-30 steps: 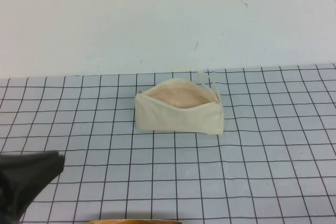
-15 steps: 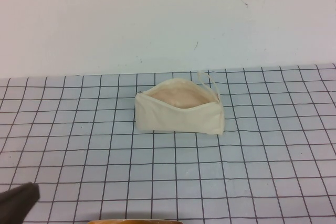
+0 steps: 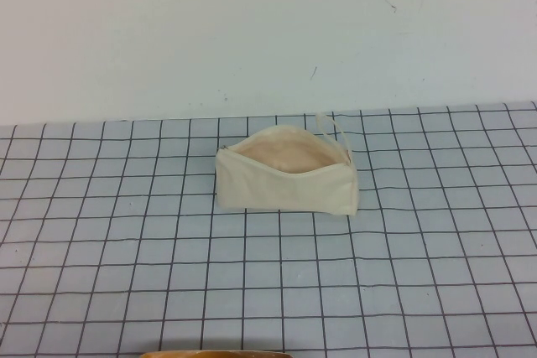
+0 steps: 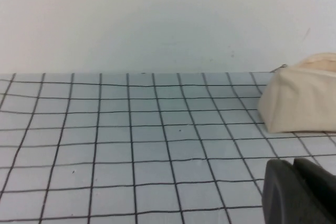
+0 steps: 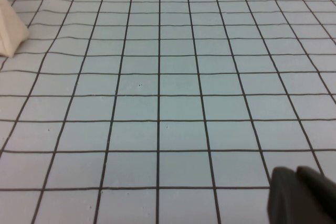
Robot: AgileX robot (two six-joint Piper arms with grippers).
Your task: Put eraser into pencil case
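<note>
Neither arm shows in the high view; the left gripper [image 4: 299, 192] and right gripper [image 5: 302, 195] appear only as dark tips in their own wrist views, well above the grid mat [image 3: 419, 274], jaw state impossible to tell. 1 pencil case [image 3: 285, 179] sits open mid-mat (peach lining up). The eraser isn't visible. The left arm has withdrawn from the lower-left corner.

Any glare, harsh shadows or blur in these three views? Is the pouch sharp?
High view: flat, even light, no glare; pencil case casts only a faint shadow and looks slightly soft. Left wrist view: pouch end mildly soft, left gripper a dark blurred shape at the corner. Right wrist view: grid lines crisp, right gripper blurred at the corner, only a pouch corner shows. Eraser unseen.
</note>
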